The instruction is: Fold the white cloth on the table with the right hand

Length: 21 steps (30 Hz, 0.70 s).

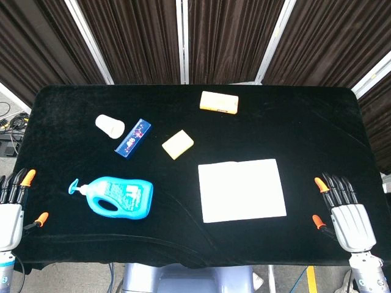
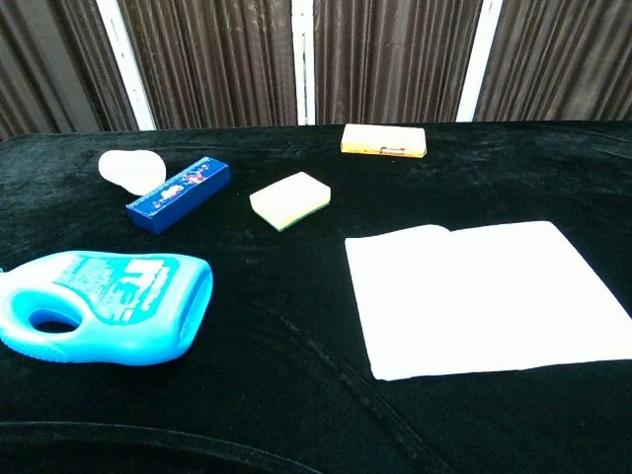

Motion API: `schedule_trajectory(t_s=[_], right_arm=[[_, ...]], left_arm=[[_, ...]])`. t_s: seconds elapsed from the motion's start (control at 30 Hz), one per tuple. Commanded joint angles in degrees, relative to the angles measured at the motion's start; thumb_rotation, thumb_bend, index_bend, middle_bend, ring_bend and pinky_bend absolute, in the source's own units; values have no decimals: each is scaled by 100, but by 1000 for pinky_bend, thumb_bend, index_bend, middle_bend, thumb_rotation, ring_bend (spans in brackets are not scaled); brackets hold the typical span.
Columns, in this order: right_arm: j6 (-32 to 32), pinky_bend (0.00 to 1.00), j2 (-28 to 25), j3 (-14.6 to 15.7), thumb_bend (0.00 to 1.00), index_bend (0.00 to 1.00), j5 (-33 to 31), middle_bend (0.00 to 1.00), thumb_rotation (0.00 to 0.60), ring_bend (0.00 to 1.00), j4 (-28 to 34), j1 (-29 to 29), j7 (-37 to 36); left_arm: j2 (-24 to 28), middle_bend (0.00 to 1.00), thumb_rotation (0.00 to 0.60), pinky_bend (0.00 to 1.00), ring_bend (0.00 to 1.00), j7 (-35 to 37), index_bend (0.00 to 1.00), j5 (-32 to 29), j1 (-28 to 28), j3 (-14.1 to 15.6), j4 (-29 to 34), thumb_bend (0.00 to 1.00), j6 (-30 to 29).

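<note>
A white cloth (image 1: 242,190) lies flat on the black table (image 1: 293,122), right of centre; the chest view shows the cloth (image 2: 484,296) spread out with a slight ripple at its far edge. My right hand (image 1: 346,213) hovers at the table's front right corner, fingers straight and apart, holding nothing, a short gap right of the cloth. My left hand (image 1: 13,204) is at the front left edge, fingers extended, also holding nothing. Neither hand shows in the chest view.
A blue detergent bottle (image 1: 116,196) lies on its side at front left. Behind it are a white cup (image 1: 110,126), a blue box (image 1: 132,138) and a yellow sponge (image 1: 178,144). An orange-yellow box (image 1: 219,102) sits at the back centre.
</note>
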<state>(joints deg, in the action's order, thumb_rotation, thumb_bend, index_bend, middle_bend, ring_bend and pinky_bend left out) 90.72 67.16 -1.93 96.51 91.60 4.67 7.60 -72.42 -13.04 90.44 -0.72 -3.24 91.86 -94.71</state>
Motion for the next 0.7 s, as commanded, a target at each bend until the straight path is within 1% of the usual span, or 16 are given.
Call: schedule_trajectory(t_s=[0.03,0.5,0.7], right_arm=[[-9,0,8,6,152,0,-2,0,600,0,-8,-1,16],[-127,0,59,46,152,0,4,0,600,0,-25,44,13],[-261,0,97,19,152,0,-45,0,600,0,-131,141,-219]], left_arm=[[5,0,600,0,0,10,0,8,2,4,14,143,-6],[8,0,600,0,0,15,0,-49,12,-23,30,152,-7],[-11,0,600,0,0,-28,0,-33,37,-10,32,153,-47]])
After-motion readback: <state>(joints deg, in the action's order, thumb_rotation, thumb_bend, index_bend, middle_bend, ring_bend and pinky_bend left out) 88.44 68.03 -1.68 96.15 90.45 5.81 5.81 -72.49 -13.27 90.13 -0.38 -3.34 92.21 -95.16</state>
